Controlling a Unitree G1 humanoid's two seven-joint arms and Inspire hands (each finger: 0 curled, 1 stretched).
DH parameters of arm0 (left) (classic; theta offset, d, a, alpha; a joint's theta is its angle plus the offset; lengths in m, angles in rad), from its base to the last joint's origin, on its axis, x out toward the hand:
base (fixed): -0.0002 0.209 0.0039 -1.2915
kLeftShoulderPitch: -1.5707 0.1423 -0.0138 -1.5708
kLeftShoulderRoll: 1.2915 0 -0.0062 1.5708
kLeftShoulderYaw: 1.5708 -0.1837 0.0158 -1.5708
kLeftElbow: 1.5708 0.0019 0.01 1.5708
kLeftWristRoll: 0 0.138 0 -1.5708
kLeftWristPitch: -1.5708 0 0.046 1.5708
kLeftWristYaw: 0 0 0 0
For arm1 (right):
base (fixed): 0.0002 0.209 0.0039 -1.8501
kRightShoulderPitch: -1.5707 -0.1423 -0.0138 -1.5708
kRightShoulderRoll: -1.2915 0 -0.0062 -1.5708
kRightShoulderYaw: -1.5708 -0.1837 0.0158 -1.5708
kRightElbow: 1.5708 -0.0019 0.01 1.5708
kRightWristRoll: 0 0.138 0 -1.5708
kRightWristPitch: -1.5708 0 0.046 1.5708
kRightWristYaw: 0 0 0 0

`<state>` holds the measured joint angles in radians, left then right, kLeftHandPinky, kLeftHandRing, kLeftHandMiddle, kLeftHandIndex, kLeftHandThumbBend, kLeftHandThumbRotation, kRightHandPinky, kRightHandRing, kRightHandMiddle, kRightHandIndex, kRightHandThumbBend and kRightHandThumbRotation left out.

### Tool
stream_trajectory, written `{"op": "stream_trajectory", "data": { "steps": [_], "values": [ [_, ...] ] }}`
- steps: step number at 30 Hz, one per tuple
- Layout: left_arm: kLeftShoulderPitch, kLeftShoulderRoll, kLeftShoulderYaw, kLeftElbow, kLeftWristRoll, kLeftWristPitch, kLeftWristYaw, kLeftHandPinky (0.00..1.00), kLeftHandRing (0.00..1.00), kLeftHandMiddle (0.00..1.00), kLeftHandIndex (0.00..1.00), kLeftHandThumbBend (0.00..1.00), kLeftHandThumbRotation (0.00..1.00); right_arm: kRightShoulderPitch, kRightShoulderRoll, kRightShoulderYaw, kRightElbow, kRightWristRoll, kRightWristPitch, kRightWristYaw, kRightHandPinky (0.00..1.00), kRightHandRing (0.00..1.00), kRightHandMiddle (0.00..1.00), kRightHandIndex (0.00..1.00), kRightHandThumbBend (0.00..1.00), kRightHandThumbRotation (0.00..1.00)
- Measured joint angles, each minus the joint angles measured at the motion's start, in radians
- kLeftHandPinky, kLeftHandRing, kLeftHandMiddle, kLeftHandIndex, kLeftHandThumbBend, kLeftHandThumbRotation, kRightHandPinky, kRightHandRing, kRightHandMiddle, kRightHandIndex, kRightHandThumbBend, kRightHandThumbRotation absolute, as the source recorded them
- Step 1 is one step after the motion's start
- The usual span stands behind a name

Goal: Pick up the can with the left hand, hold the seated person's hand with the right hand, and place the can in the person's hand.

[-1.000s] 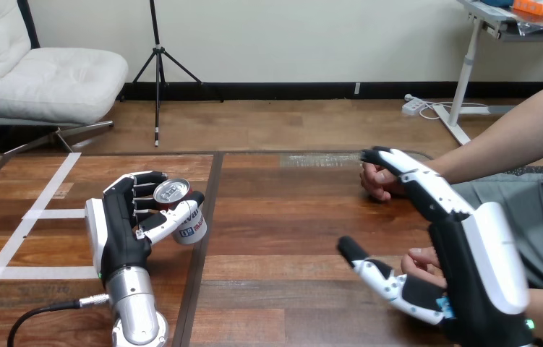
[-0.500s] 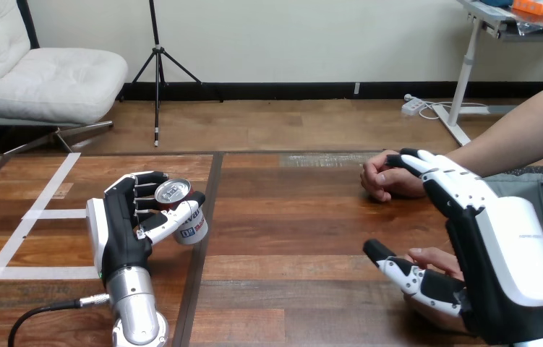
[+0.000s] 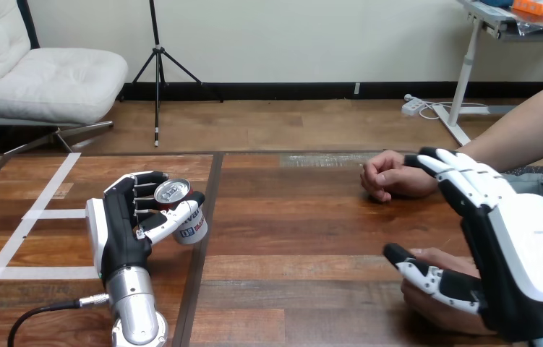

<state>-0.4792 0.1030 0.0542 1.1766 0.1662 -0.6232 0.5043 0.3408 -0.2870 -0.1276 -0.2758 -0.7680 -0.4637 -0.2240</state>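
Observation:
A small can [image 3: 184, 215] with a silver top stands on the wooden table [image 3: 290, 231] at the left. My left hand [image 3: 120, 231] is wrapped round it, fingers behind and thumb across its front. At the lower right my right hand [image 3: 528, 253] is open, fingers straight and thumb spread. It hovers over the person's nearer hand [image 3: 438, 312], which lies on the table under my thumb and palm; I cannot tell if they touch. The person's farther hand [image 3: 387, 176] rests as a loose fist on the table beyond my fingertips.
White tape lines [image 3: 37, 210] cross the table's left part. A dark seam [image 3: 207, 217] runs down the table just right of the can. The person's forearm [image 3: 521, 137] comes in from the upper right.
My right hand has shifted to the right and lower, uncovering the person's farther hand and more of the nearer one. My left hand and the can have not moved.

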Motion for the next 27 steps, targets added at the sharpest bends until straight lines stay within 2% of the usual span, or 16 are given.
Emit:
{"op": "stream_trajectory", "data": {
  "steps": [8,16,27],
  "values": [
    [0.0,0.0,0.0,0.0,0.0,0.0,-0.001,0.44,0.5,0.53,0.53,0.66,0.0,0.017,-0.03,-0.012,-0.003,-0.006,0.042,0.01,0.94,0.93,0.91,0.84,0.63,0.29],
    [0.0,0.0,-0.002,0.0,0.001,0.0,0.002,0.44,0.5,0.53,0.53,0.65,0.0,0.038,-0.037,-0.029,-0.013,-0.009,0.071,0.026,0.96,0.94,0.91,0.83,0.63,0.34],
    [0.0,0.0,-0.003,0.0,0.005,0.0,0.01,0.43,0.5,0.53,0.53,0.65,0.0,0.058,-0.063,-0.045,-0.039,-0.001,0.105,0.081,1.0,0.95,0.92,0.85,0.66,0.36]
  ]
}}
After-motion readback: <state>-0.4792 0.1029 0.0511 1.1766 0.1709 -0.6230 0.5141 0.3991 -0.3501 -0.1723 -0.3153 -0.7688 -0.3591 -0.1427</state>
